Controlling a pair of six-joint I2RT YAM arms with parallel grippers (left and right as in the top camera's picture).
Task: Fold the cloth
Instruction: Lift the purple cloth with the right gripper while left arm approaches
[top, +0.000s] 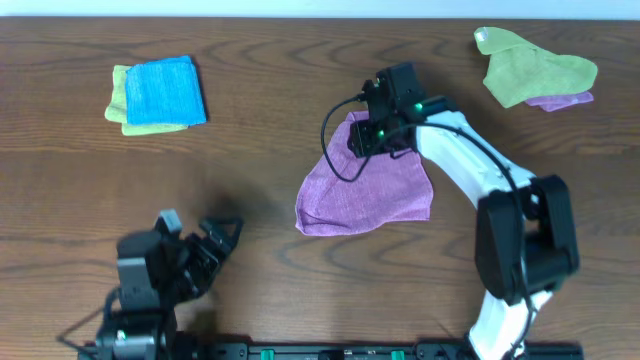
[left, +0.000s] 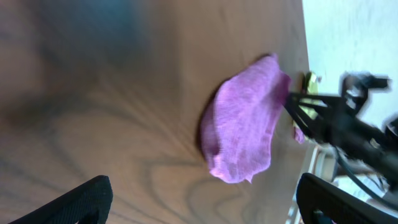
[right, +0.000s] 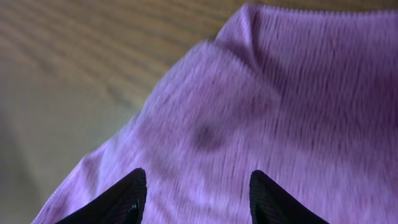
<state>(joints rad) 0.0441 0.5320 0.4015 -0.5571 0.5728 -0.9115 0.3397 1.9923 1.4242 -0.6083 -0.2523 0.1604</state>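
Note:
The purple-magenta cloth (top: 365, 190) lies rumpled on the middle of the wooden table; it also shows in the left wrist view (left: 245, 118) and fills the right wrist view (right: 261, 112). My right gripper (top: 372, 135) is over the cloth's far edge. Its fingers (right: 196, 196) are open just above the fabric, with nothing between them. My left gripper (top: 218, 238) is open and empty at the front left, well apart from the cloth; its fingertips (left: 205, 199) frame bare table. A small white tag shows at a corner of the lime-green cloth at the far right.
A bright blue cloth (top: 165, 92) lies folded on a lime-green one at the far left. Another lime-green cloth (top: 535, 65) lies over a purple piece (top: 562, 100) at the far right. The table's far edge runs along the top.

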